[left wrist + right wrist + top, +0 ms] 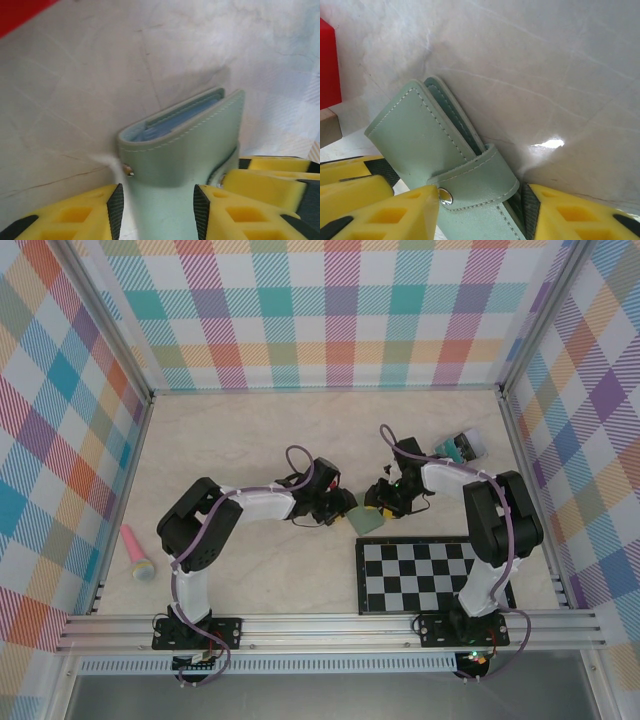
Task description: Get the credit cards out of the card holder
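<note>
The sage-green card holder (366, 521) lies folded between the two arms at the table's middle. In the left wrist view the card holder (185, 145) stands on edge, its blue-grey lining showing at the top. My left gripper (157, 210) is closing round its lower part, both black pads beside its sides. In the right wrist view my right gripper (480, 210) clasps the card holder (420, 135) at its snapped strap (475, 182), one finger by the metal stud. I cannot make out any credit cards; they are hidden inside. Seen from above, the left gripper (340, 508) and right gripper (381, 502) meet at it.
A black-and-white checkerboard (430, 575) lies just in front of the right arm. A clear box with teal contents (462, 446) sits at the back right. A pink toy (138, 553) lies at the left edge. A red block (329, 65) stands close by.
</note>
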Robot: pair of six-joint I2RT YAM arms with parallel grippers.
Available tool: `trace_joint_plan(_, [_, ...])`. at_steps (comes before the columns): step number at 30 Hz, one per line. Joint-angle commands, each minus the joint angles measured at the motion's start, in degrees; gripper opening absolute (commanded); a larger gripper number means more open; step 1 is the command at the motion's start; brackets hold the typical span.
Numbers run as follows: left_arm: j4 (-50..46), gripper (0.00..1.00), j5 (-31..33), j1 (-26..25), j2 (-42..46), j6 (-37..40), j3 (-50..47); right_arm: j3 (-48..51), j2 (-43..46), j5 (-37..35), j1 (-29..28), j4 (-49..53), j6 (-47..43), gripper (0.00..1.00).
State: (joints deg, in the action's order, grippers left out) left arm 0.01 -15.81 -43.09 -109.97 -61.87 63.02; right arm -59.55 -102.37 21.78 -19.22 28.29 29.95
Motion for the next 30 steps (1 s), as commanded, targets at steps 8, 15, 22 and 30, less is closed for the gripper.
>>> trace_joint_plan(8, [7.32,0.34,-6.55,-0.45,-2.22,0.61,-2.12,1.45,1.2,3.64,-0.28,-1.82,1.69,0.38])
trace_joint_plan(15, [12.23,0.23,-7.96,-0.01,-1.95,1.89,-3.11,1.63,1.44,4.69,-0.29,-2.38,1.24,0.39])
trace_joint_plan(22, [11.81,0.03,-7.02,0.63,0.4,4.52,-4.14,-0.36,3.68,-1.26,-0.29,1.82,-0.92,0.45])
trace_joint_plan(30, [6.8,0.0,-5.37,0.7,3.07,8.34,-3.02,-2.03,9.28,-7.61,-1.42,6.89,-5.22,0.51])
